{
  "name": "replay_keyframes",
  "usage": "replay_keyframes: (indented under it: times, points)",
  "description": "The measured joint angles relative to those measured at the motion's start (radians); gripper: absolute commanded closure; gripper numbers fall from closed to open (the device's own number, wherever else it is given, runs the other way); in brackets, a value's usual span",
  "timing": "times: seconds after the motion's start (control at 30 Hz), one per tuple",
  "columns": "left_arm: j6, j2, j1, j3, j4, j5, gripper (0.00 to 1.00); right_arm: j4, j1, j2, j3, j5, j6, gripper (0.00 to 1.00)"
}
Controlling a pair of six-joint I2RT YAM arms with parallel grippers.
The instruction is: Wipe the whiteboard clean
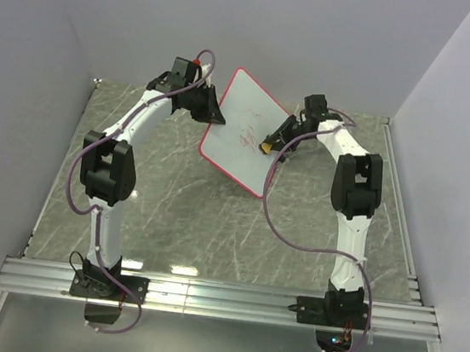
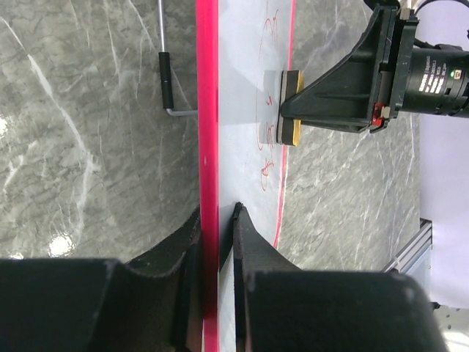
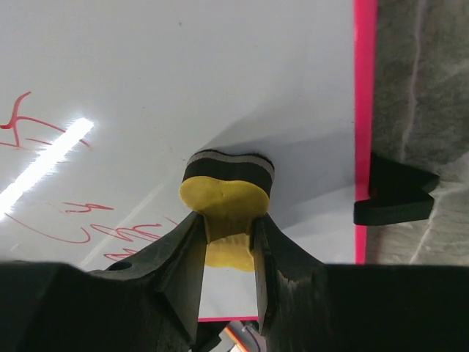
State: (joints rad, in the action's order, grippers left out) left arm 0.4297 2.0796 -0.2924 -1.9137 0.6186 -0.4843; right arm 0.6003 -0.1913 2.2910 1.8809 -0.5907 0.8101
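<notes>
The whiteboard [image 1: 242, 130] is white with a thin red rim and stands tilted up off the table, with red scribbles near its middle. My left gripper [image 1: 217, 112] is shut on its left edge; in the left wrist view [image 2: 217, 220] the red rim [image 2: 207, 110] runs between the fingers. My right gripper [image 1: 271, 144] is shut on the yellow bone-shaped eraser [image 3: 223, 202], whose dark felt face presses on the board [image 3: 183, 81]. The eraser also shows in the left wrist view [image 2: 289, 108]. Red scribbles [image 3: 80, 227] lie left of the eraser.
A black-sleeved wire stand sticks out over the marble table behind the board. Grey walls close in on the left, back and right. An aluminium rail [image 1: 220, 299] runs along the near edge by the arm bases.
</notes>
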Motion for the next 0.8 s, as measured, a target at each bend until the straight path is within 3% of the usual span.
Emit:
replay_keyframes:
  times: [0.2,0.37,0.57,0.7,0.8]
  points:
    - [0.001,0.000,0.000,0.000,0.000,0.004,1.00,0.024,-0.013,0.093,0.198,-0.088,0.097,1.00]
    - [0.002,0.000,-0.001,0.000,0.003,0.005,1.00,-0.187,-0.055,0.223,0.460,-0.158,0.299,1.00]
    - [0.005,0.000,-0.002,0.000,0.012,0.011,1.00,-0.378,-0.089,0.296,0.548,-0.163,0.487,1.00]
    - [0.010,0.000,-0.002,0.000,0.016,0.020,1.00,-0.359,-0.077,0.301,0.537,-0.143,0.499,1.00]
    - [0.012,0.000,-0.002,0.000,0.018,0.027,1.00,-0.248,-0.046,0.276,0.489,-0.090,0.450,1.00]
